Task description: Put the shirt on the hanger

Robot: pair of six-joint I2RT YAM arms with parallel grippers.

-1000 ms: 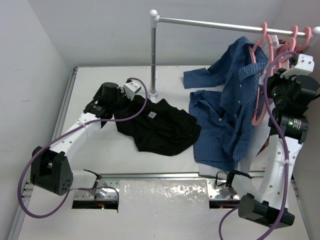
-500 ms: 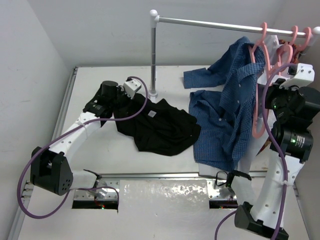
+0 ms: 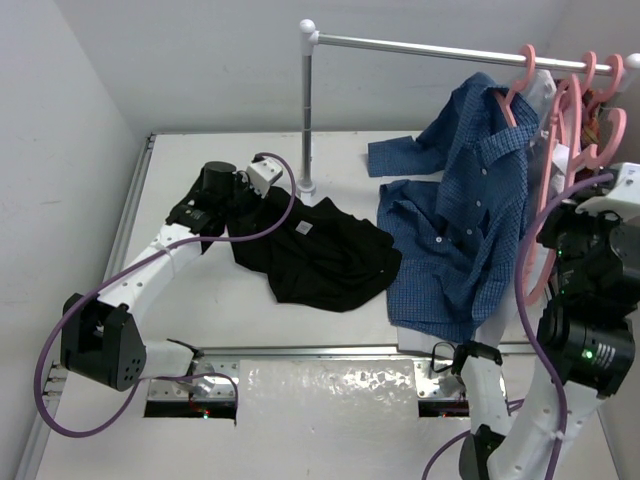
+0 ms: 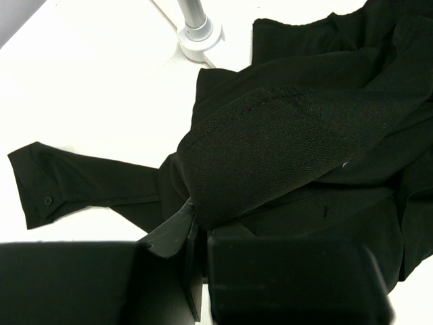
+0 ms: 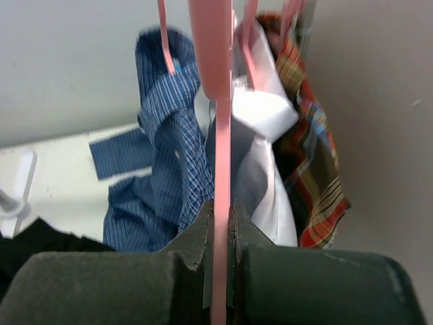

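Shirt (image 3: 320, 255) lies heaped on the table (image 3: 230, 320), one fold pinched in my left tool (image 4: 193, 233); my right tool (image 5: 220, 223) clamps the hanger (image 5: 220, 135) near the rail (image 3: 430, 43). Both grasped, I judge; threading not yet begun.

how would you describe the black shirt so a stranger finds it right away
Find the rail post standing on the table; the black shirt lies crumpled at its foot, left of the blue shirt. It is the only plain black garment, with a white neck label.
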